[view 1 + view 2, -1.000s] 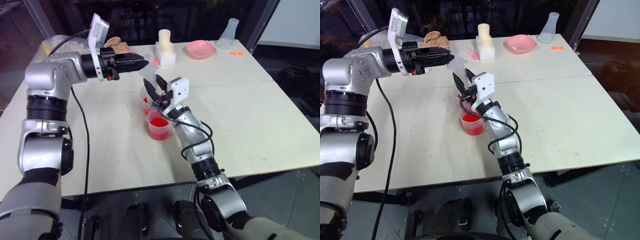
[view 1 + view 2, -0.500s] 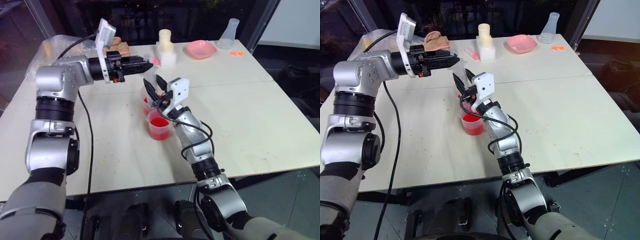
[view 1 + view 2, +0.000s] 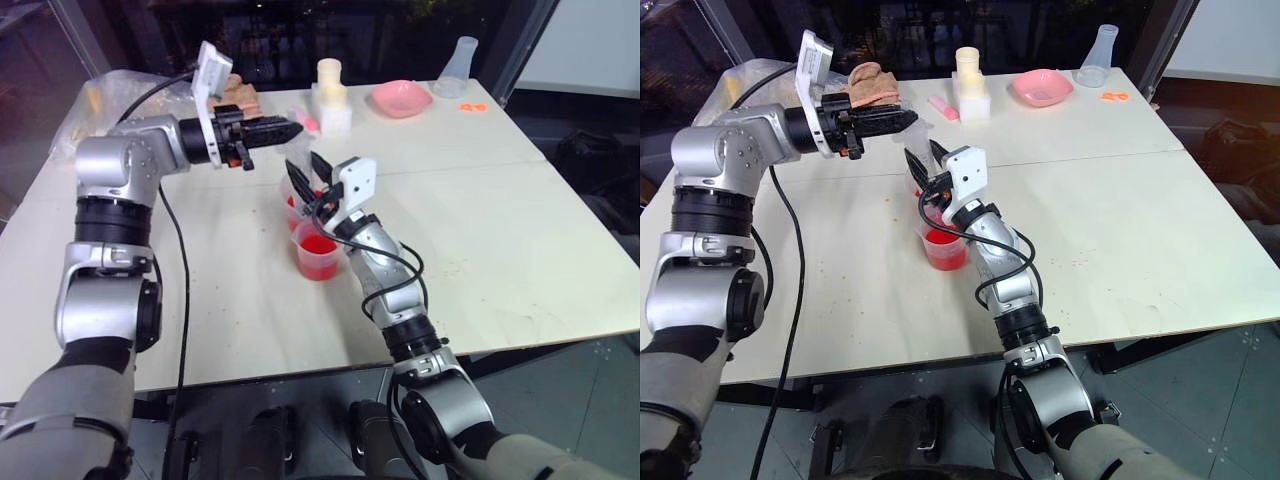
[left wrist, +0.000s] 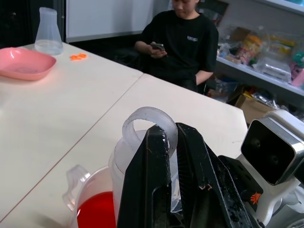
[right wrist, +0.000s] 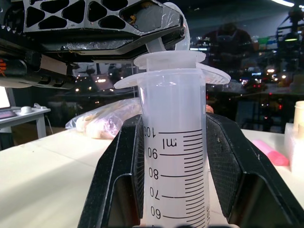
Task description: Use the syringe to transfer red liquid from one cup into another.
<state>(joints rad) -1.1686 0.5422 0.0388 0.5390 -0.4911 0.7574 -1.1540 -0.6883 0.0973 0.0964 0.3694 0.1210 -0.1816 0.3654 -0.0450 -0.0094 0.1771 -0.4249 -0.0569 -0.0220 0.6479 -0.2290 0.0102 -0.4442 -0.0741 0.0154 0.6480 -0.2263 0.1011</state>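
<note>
The syringe point(image 5: 173, 156) stands upright, its clear barrel printed with black graduations, and my right gripper point(image 5: 174, 142) is shut on the barrel. Seen from the head, that gripper point(image 3: 305, 172) holds it above two clear cups. The nearer cup point(image 3: 318, 252) holds red liquid point(image 3: 319, 246). The farther cup point(image 3: 291, 206) also shows red. My left gripper point(image 4: 171, 132) reaches in level from the left and is shut on the whitish plunger ring point(image 4: 138, 119) at the syringe's top. The syringe's tip is hidden.
At the table's far side stand a pink bowl point(image 3: 401, 97), a clear flask point(image 3: 462, 62), a cream bottle on a white block point(image 3: 331, 92), a small pink tube point(image 3: 943, 107), a brown cloth point(image 3: 872, 80) and a plastic bag point(image 3: 110, 90). A person point(image 4: 183, 42) sits beyond the table.
My left gripper has closed onto the plunger ring. The right gripper and the syringe have stayed where they were.
</note>
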